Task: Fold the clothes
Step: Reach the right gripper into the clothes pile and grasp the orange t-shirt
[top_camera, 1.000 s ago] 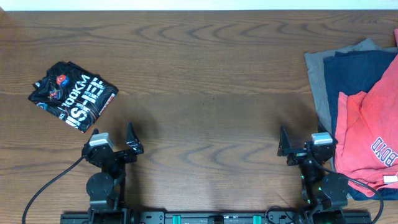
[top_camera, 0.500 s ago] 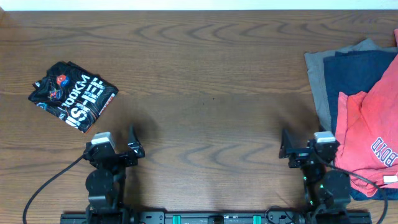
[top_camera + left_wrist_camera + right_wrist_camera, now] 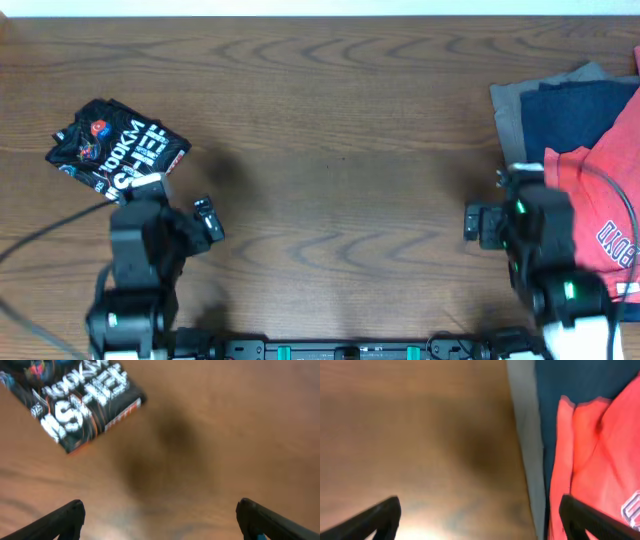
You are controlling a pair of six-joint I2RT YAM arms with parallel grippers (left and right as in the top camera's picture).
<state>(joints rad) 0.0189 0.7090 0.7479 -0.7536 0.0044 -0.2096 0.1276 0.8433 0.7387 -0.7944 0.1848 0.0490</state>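
The clothes lie in a loose pile at the right edge of the desk: a grey shirt at the bottom, a navy shirt spread over it, and a coral-red shirt on top nearest the robot, rumpled, with part of its navy-and-white lettering showing at the frame's edge. The right end effector hangs above bare wood just beside the grey shirt's left edge, its fingers spread wide and holding nothing; the wrist view shows the grey strip, then navy, then coral cloth off to its right. On the far left of the desk a black printed garment lies folded into a compact, slightly skewed rectangle, well apart from the pile. The left end effector is above bare wood just on the robot's side of that garment, its fingers likewise spread wide and empty. Both wrist views are blurred.
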